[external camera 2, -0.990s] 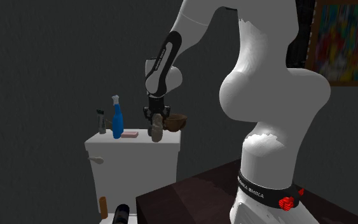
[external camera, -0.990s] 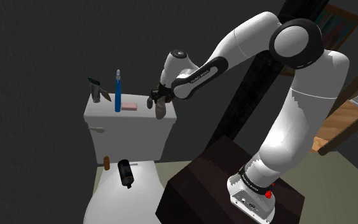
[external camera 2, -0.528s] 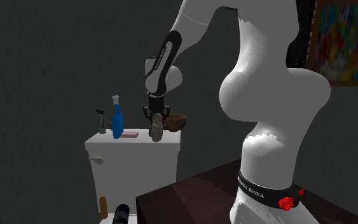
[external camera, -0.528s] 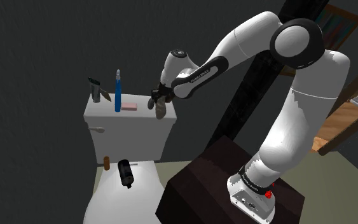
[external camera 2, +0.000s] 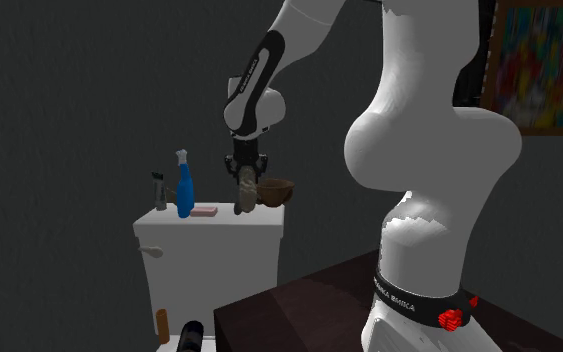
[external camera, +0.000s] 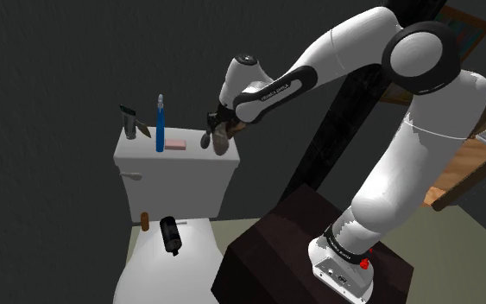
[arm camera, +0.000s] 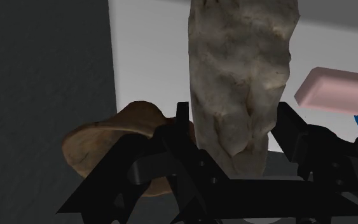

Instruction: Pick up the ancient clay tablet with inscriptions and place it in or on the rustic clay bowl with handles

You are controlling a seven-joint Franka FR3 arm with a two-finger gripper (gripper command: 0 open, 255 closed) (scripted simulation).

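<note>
The clay tablet (arm camera: 241, 83) is a rough grey-brown slab, clasped upright between my black fingers. My gripper (external camera: 217, 131) is shut on it and holds it just above the white toilet tank lid (external camera: 146, 152); the tablet (external camera 2: 245, 194) hangs clear of the lid. The brown clay bowl (external camera 2: 275, 190) stands on the lid at the second exterior view's right of the tablet, close beside it. From the wrist, the bowl (arm camera: 104, 145) lies beside the fingers, partly hidden by them. In the shoulder view the bowl is hidden behind the hand.
On the tank lid stand a blue spray bottle (external camera: 160, 125), a pink bar (external camera: 175, 144) and a dark dispenser (external camera: 129, 121). A black cylinder (external camera: 171, 234) and a small brown item (external camera: 144, 221) lie on the toilet seat lid. My dark stand (external camera: 293, 242) is at the lower right.
The arm has risen and lifted the tablet a little higher above the tank lid. The hand has shifted slightly toward the bowl. The grip is unchanged.
</note>
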